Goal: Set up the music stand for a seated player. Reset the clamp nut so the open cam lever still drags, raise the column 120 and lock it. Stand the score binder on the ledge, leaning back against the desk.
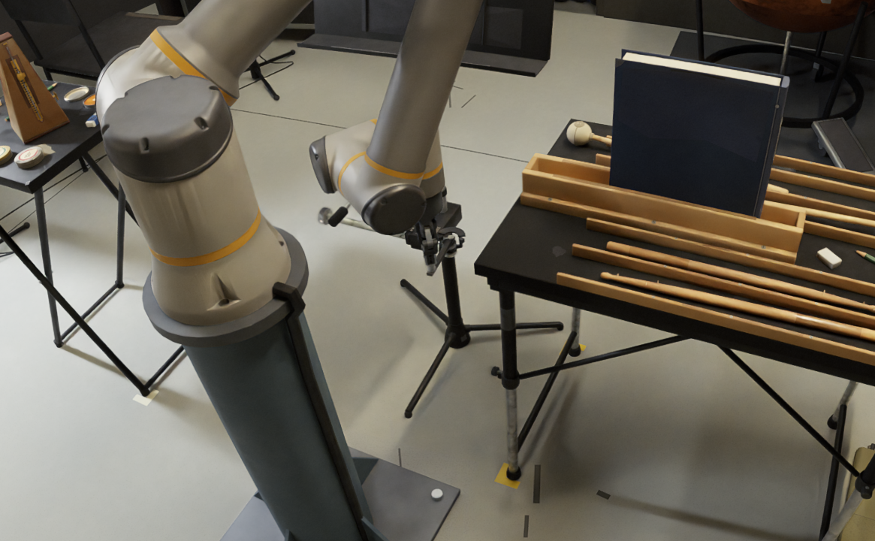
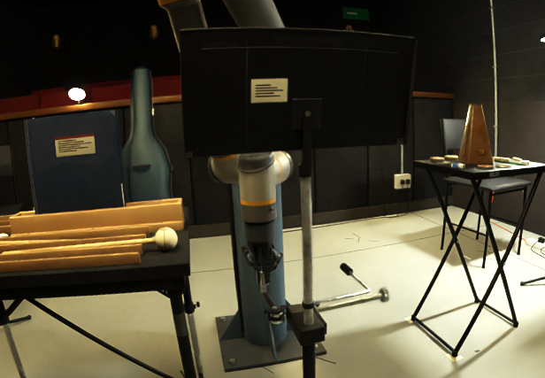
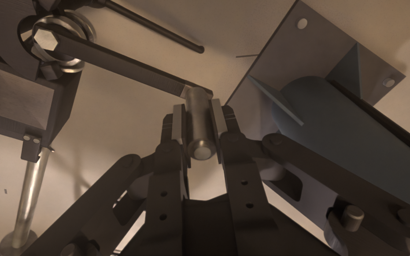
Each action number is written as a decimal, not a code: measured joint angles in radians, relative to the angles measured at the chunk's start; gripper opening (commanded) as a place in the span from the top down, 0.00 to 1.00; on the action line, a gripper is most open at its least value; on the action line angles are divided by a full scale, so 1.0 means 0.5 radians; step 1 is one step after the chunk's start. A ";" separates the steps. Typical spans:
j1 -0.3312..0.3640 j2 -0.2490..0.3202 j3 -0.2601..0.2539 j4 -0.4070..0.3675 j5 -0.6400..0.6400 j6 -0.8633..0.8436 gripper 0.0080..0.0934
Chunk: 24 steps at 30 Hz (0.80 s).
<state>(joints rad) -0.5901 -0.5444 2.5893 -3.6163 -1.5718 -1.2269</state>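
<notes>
The cam lever (image 3: 120, 63) runs from the clamp block (image 3: 18, 95) on the stand's column out to a round steel handle (image 3: 198, 127). The lever's handle is held by my gripper (image 3: 199, 122), which is closed around it. A hex clamp nut (image 3: 44, 39) sits at the lever's pivot. The gripper (image 2: 262, 274) points down beside the light column (image 2: 306, 234), under the black desk (image 2: 296, 88). The dark blue score binder (image 1: 692, 131) stands upright in a wooden tray (image 1: 655, 205) on the black table.
The stand's tripod legs (image 1: 457, 333) spread on the floor just below me. The table (image 1: 709, 282) with several wooden sticks and mallets is close on one side. My own pedestal (image 2: 254, 270) stands behind the stand. A crank sticks out from the stand. A folding table carries a metronome (image 2: 475, 135).
</notes>
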 measured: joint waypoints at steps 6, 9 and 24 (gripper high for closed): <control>-0.061 -0.016 -0.017 0.031 -0.002 -0.061 1.00; -0.087 -0.026 -0.029 0.053 -0.002 -0.087 1.00; -0.164 -0.092 -0.113 0.197 0.000 -0.163 1.00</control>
<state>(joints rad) -0.6721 -0.5903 2.5326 -3.5176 -1.5719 -1.3084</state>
